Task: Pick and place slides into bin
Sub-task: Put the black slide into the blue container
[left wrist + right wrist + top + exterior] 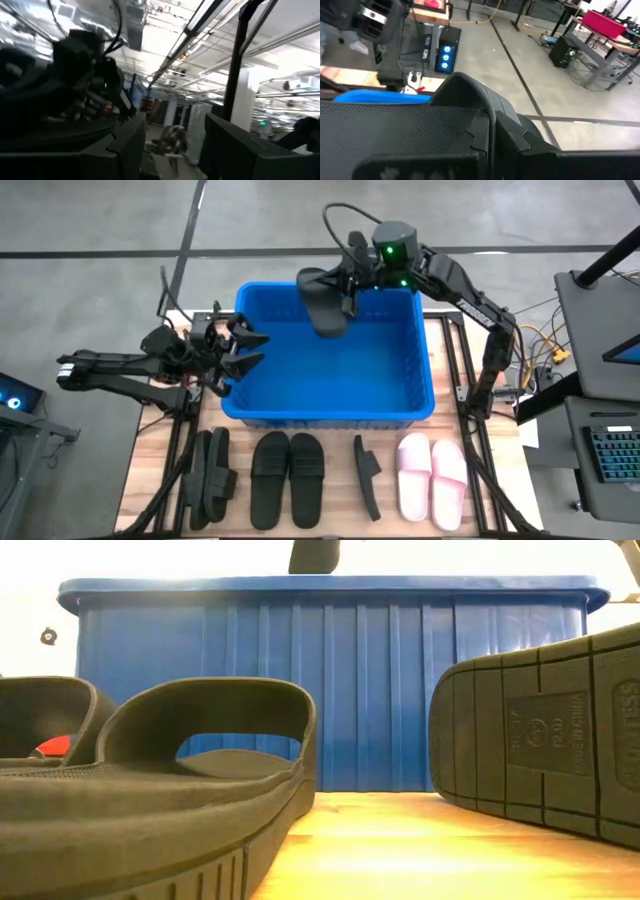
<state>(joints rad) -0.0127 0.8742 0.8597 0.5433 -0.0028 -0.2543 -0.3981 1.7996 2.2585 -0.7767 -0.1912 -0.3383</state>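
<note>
Holding one black slide (322, 302) in my right hand (350, 280), I am pinching it tight between my two fingers. My right hand is hanging over the far rim of the blue bin (420, 395). The slide is sticking out from my hand toward the left side of the bin. Its long way is pointing partly down into the bin, so most of it is already above the blue floor. I think the next move is just letting go, because the bin is right under the slide.

My left hand (240, 350) is waiting at the left wall of the bin, its fingers reaching in over the rim. Its fingers are spread apart and holding nothing.

The other slides are lying on the wooden tabletop (150, 470) in a row in front of the bin. Going from left to right, I am seeing a black pair tipped on their sides (207, 476), a black pair lying flat (287, 477), one black slide on its edge (367, 476), and a pink pair (432, 477). Their long ways are pointing toward the bin.

My left hand is nearer to the black ones on the left. My right hand is nearer to the pink pair, and I think it could be reaching for those after this drop.
</note>
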